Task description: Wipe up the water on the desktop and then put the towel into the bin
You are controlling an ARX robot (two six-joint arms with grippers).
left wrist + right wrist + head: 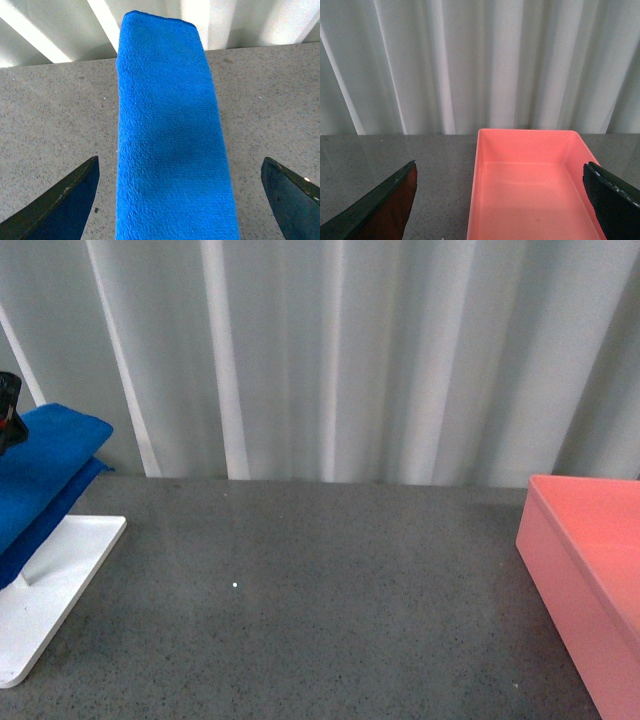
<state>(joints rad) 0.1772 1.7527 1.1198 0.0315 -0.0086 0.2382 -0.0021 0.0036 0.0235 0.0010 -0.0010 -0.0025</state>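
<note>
**Item 1, nearest.** We are carrying the left gripper (180, 165) with its jaws spread wide. One dark finger is sitting on each side of the towel (170, 125), neither is touching the cloth, and nothing is being gripped.

**Item 2.** We are carrying the right gripper (500, 167) just as wide and just as empty. It is facing the bin (527, 147).

**Item 3.** The desktop (320, 580) is spreading across the foreground, dark grey and finely speckled.

**Item 4.** A white rack base (50, 585) is lying on the desktop at the far left. The towel is hanging folded over the rack above it, off the desktop.

**Item 5.** The bin is sitting at the right edge, well apart from the towel. In the right wrist view it is showing empty.

**Item 6, farthest.** A pleated white curtain (400, 360) is closing off the back.

**Progress.** We are judging the task as barely begun. The towel is not yet grasped, no wiping is showing, and nothing is lying in the bin. Closing on the cloth, wiping, carrying it across and dropping it in are all remaining.

**Hidden or unclear.**
- We are finding no plain puddle. One bright speck (235, 586) may be a droplet or a glint, and we cannot tell which.
- The cloth is covering the rack's rods.
- The front view is cutting off the bin's right side.
- The front view is showing the left gripper only as a black sliver at its left edge, and the right arm not at all.
</note>
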